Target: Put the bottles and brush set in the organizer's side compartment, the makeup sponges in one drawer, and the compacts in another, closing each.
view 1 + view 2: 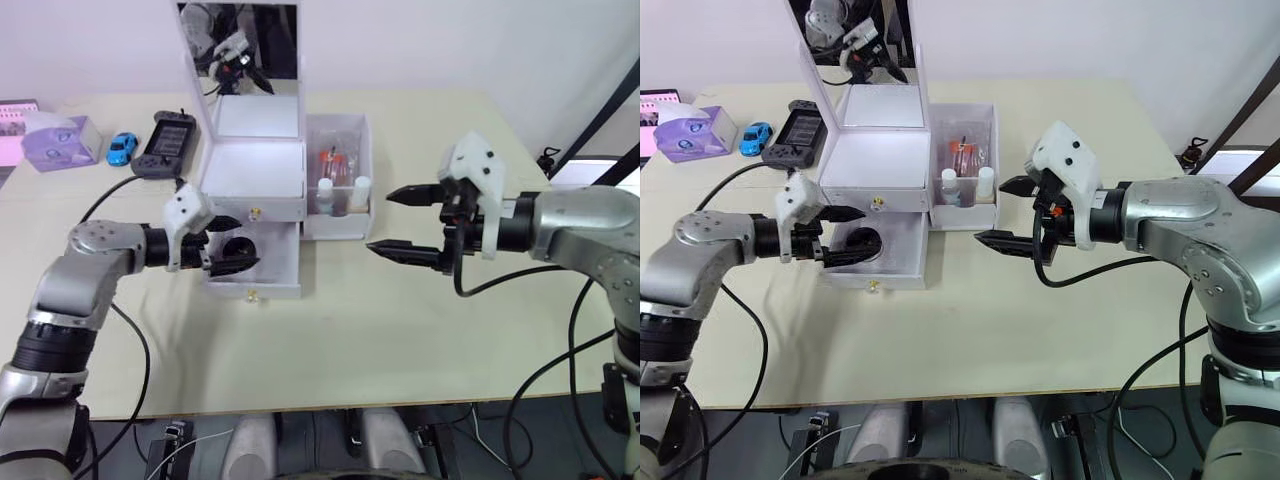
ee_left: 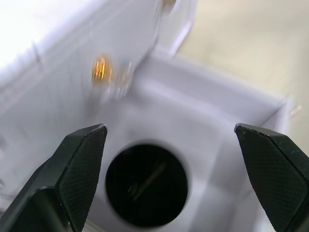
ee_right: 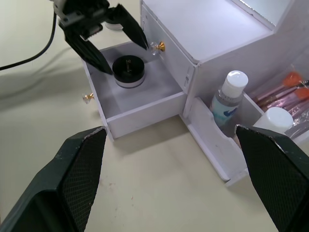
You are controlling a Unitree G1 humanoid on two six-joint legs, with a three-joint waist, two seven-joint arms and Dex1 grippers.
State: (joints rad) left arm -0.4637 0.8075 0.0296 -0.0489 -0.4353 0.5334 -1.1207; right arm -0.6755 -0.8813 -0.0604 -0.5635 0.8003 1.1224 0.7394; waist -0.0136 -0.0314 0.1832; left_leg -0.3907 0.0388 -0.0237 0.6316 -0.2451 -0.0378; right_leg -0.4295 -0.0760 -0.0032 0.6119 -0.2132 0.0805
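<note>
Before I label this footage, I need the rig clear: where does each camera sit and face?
Head views: look down on the table, both arms and the organizer.
Left wrist: over the open drawer, aimed at the compact between its fingers.
Right wrist: faces the left pincer above the same compact, plus the bottles.

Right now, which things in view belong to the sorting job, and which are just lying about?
Job: organizer, open drawer, compact inside it, bottles, brush set in the side compartment.

Lying about: toy car, game controller, tissue box.
</note>
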